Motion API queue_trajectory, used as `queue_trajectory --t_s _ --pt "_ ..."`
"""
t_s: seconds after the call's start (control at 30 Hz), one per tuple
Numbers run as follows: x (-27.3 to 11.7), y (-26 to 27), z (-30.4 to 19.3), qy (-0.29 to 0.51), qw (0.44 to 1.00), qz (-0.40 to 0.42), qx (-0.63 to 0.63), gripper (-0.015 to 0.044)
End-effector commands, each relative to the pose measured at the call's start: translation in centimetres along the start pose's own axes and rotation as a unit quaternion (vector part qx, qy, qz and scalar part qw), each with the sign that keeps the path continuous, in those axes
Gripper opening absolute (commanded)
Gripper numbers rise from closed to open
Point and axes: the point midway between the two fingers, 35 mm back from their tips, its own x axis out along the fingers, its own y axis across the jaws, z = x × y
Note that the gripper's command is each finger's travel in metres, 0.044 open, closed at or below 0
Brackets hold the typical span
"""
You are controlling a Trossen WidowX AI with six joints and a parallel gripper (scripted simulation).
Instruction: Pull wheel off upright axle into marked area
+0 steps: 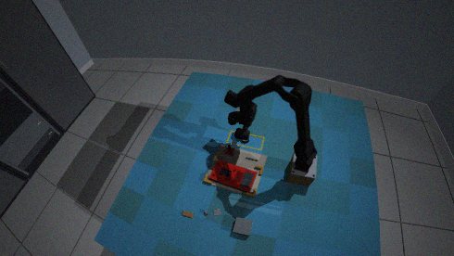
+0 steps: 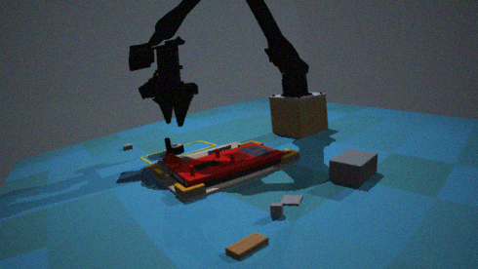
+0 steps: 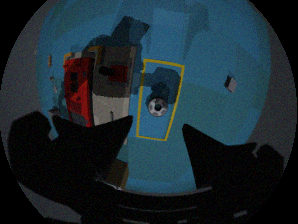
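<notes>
My gripper is open and empty, its fingers pointing down well above the table. The grey and black wheel is below the fingertips and clear of them. In the wrist view it appears within the yellow outline of the marked area; whether it lies fully flat on the table is hard to tell. The black upright axle stands bare on the board's red mount. In the top view the fingers largely hide the wheel.
A board with a red panel lies beside the marked area. A grey block, an orange-brown block and small grey pieces lie beyond the board. Another small grey block lies apart.
</notes>
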Motion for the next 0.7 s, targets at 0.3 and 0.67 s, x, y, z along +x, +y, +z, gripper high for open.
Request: queue_trajectory --t_s 0.3,0.67 --pt "-4.7 3.4 -7.9 0.007 1.0 0.004 -0.003 0.044" --pt "-4.7 3.4 -7.9 0.007 1.0 0.004 -0.003 0.044"
